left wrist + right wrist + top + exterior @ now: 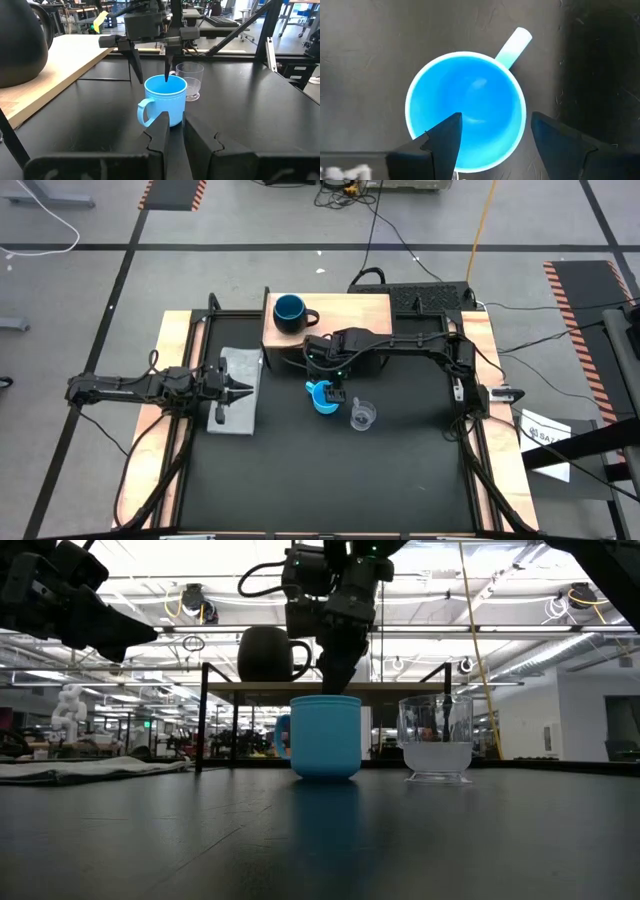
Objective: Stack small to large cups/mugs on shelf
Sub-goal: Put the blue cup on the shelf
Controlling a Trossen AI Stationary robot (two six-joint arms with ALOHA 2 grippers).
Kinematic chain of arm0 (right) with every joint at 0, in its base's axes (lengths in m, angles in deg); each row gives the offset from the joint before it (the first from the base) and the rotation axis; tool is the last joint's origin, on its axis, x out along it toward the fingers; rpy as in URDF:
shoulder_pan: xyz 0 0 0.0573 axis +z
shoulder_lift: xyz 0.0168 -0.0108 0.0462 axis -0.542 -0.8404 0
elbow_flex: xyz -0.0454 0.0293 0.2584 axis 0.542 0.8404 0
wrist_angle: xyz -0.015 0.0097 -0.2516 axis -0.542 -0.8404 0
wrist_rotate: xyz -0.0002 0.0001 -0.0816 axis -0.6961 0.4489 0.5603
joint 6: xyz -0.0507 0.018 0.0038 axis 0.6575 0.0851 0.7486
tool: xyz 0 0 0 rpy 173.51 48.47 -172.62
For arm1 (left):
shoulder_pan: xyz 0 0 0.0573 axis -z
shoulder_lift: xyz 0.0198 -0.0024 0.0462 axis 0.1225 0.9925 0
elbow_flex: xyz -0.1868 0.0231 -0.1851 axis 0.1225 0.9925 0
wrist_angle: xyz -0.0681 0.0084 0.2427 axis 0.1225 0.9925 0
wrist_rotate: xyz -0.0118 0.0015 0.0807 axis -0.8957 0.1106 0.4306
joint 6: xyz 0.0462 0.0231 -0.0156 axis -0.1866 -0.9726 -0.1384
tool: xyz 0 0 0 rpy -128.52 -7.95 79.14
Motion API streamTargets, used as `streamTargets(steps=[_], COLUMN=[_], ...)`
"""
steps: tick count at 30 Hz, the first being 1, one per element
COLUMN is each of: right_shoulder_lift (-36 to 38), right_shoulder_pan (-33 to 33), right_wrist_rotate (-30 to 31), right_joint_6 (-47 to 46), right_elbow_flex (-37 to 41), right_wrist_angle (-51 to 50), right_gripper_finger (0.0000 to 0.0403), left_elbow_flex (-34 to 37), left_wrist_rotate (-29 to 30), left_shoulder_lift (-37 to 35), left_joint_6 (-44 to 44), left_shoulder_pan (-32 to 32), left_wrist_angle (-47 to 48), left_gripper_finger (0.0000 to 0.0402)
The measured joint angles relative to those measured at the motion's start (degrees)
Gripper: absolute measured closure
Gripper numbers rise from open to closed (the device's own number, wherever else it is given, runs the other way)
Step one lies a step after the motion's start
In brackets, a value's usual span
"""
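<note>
The light-blue cup (322,396) stands upright on the black table with its handle (515,44) free. My right gripper (496,117) hangs open just above it, pointing down. One finger is over the cup's inside and the other outside its wall (136,65); I see no touch. The small clear cup (362,415) stands upright close beside it. The dark navy mug (289,310) stands on the wooden shelf (350,310) at the far side. My left gripper (238,390) is slightly open, raised over the grey cloth.
A grey cloth (235,405) lies flat on the table's left part under my left arm. The shelf's dark legs (203,715) stand just behind the two cups. The near half of the black table holds nothing. Cables run beyond the far edge.
</note>
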Motion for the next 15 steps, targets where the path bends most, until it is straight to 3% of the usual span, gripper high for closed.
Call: streamTargets(steps=[15], right_shoulder_lift=[0.0], right_shoulder_pan=[-1.1], right_wrist_rotate=[0.0], right_joint_6=[-1.0], right_elbow_flex=[1.0], right_wrist_angle=[2.8], right_gripper_finger=[0.0174], left_elbow_flex=[0.0], left_wrist_rotate=[-0.1], left_shoulder_lift=[0.0], left_joint_6=[0.0], left_shoulder_pan=[0.0], left_wrist_angle=[0.0], left_gripper_finger=[0.0346])
